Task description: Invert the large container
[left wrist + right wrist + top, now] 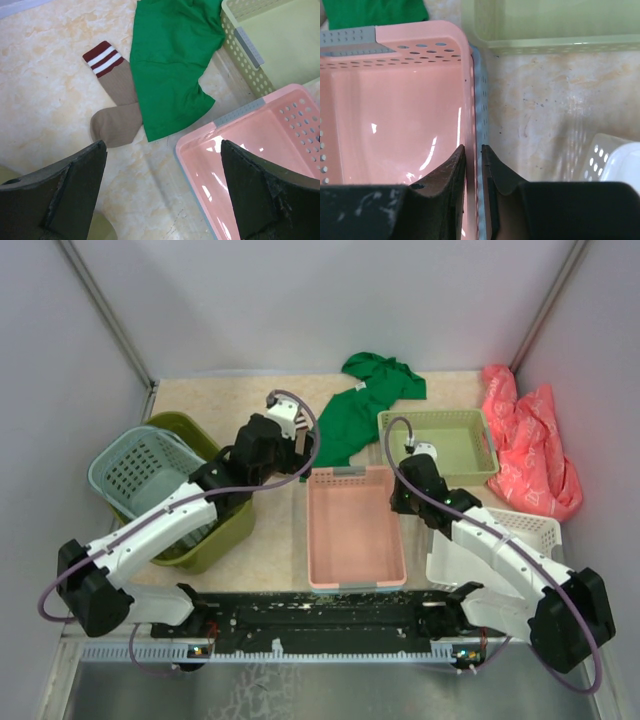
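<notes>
The large container, an olive-green solid-walled tub, stands upright at the left with a smaller teal grid basket resting in it. My left arm reaches across it. My left gripper is open and empty, hovering over the tan sock beside the green cloth. In the left wrist view the gripper has wide jaws, and a bit of olive rim shows at the bottom. My right gripper is shut on the pink tray's right wall, with one finger on each side of it.
A green cloth and a tan sock with red stripes lie at the back. A light green basket stands right of the cloth, a white basket lies under my right arm, and a red bag is against the right wall.
</notes>
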